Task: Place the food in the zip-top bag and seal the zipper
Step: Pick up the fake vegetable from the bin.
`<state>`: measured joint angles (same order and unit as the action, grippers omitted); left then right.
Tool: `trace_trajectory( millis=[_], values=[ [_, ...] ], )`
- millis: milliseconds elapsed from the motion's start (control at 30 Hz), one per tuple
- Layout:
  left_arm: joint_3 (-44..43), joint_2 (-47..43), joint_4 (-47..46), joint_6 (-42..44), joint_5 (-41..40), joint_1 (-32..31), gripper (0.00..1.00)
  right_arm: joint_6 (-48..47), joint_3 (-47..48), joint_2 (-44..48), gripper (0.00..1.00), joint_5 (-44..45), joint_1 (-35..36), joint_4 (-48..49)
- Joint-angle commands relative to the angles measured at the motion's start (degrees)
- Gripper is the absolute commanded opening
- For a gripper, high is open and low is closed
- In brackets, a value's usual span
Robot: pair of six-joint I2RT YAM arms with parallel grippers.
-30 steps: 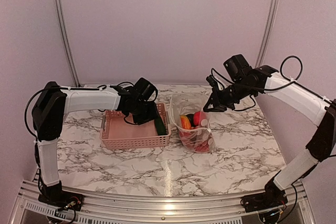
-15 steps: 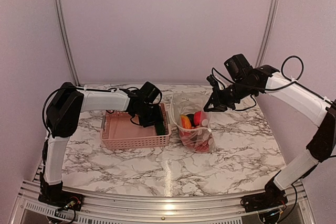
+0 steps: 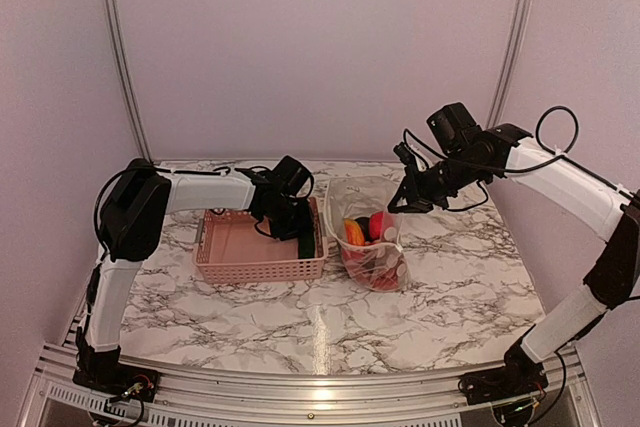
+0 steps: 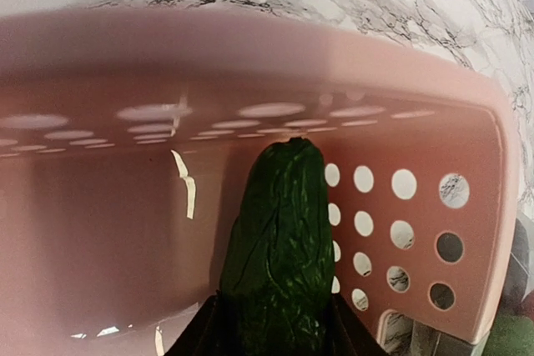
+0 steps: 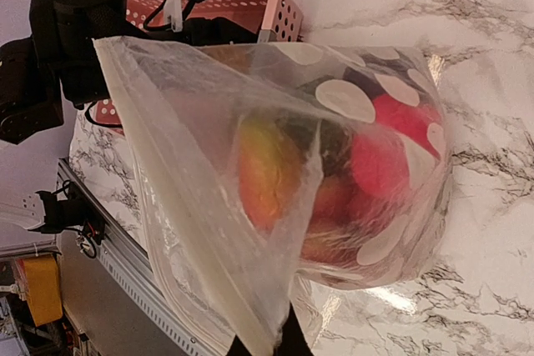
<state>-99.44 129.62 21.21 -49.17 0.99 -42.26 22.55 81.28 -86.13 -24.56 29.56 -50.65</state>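
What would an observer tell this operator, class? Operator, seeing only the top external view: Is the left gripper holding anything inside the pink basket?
Observer: Yes, the left gripper is shut on a dark green cucumber, a finger on each side.
Operator: Where does its tip point?
Observer: At a long wall of the basket, pierced with round holes.
Operator: And the right gripper?
Observer: It pinches the zip-top bag at its zipper edge; the mouth is open.

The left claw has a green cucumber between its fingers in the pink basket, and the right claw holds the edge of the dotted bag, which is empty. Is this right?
The bag is not empty: the right wrist view shows red and orange food inside it. The rest is right.
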Motion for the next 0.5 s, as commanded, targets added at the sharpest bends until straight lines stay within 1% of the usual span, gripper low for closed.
trace_trajectory(
  millis=[0,100,167,233,333,467],
  values=[
    [-0.04,-1.06,2.41,1.02,-0.73,0.25,0.35,0.5,1.26,1.22,0.0,0.13,-0.48,-0.19],
    [0.89,-5.03,2.76,1.9,-4.59,0.13,0.31,0.52,1.27,1.35,0.0,0.12,-0.48,-0.28],
    [2.52,-9.11,1.39,3.31,-8.44,-0.3,0.3,0.53,1.19,1.53,0.0,0.25,-0.49,-0.28],
    [4.61,-13.36,-0.86,4.8,-10.52,-0.73,0.27,0.57,0.85,1.8,0.0,0.37,-0.49,-0.17],
    [6.91,-18.71,-3.62,6.21,-12.13,-1.27,0.25,0.7,0.28,2.22,0.0,0.57,-0.41,-0.1],
    [8.84,-24.17,-6.18,8.05,-12.21,-2.38,0.24,1.31,-1.37,3.55,0.0,0.56,-0.4,0.84]
  ],
)
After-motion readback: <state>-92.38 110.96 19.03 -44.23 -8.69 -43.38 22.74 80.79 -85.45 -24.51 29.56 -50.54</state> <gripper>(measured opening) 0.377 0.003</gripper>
